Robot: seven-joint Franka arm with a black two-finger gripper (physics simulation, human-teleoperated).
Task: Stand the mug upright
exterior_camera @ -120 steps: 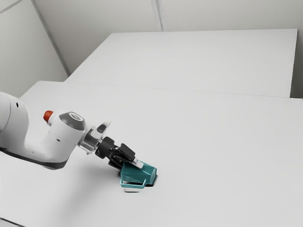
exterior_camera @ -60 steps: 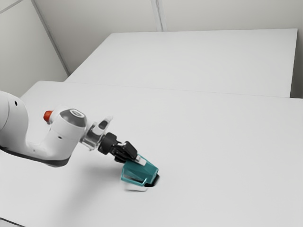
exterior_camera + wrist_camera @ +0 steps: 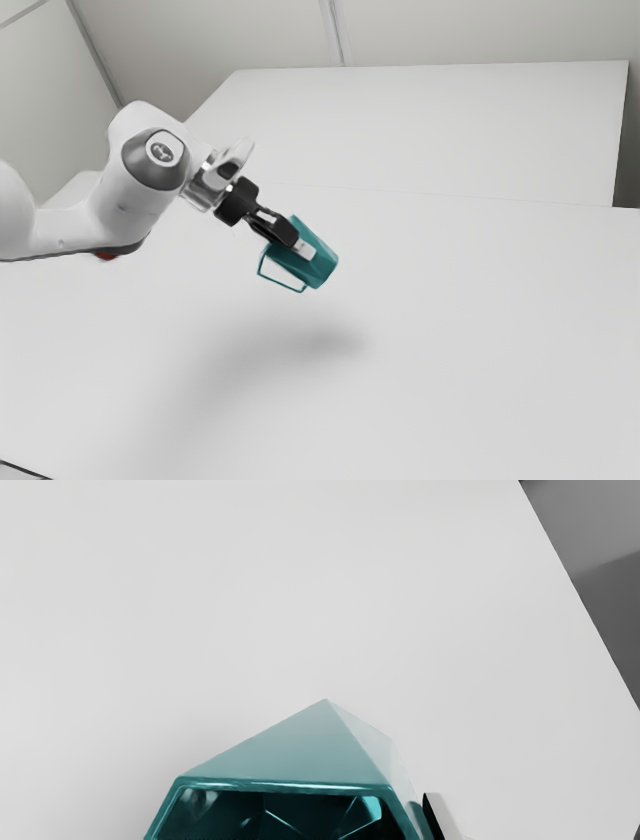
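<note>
Raised above the table, my gripper (image 3: 296, 244) is shut on the teal faceted mug (image 3: 316, 262). The mug hangs tilted, its mouth end toward my hand and its base toward the exterior view's lower right. Its thin handle (image 3: 283, 284) is on the lower left side there. In the wrist view the gripper (image 3: 295, 830) has one pale fingertip (image 3: 445, 812) beside the mug's wall; the other fingertip is hidden. The mug's rim (image 3: 285, 784) and dark inside face the camera.
The white table (image 3: 470, 350) lies below, with the soft shadow of arm and mug on it. A second white surface (image 3: 420, 125) stands behind it. The table's edge runs diagonally past a grey area in the wrist view.
The arm has risen, carrying the mug up off the table, where it rested a second ago. The mug has tilted so its base points more downward, and its shadow is now apart from it.
</note>
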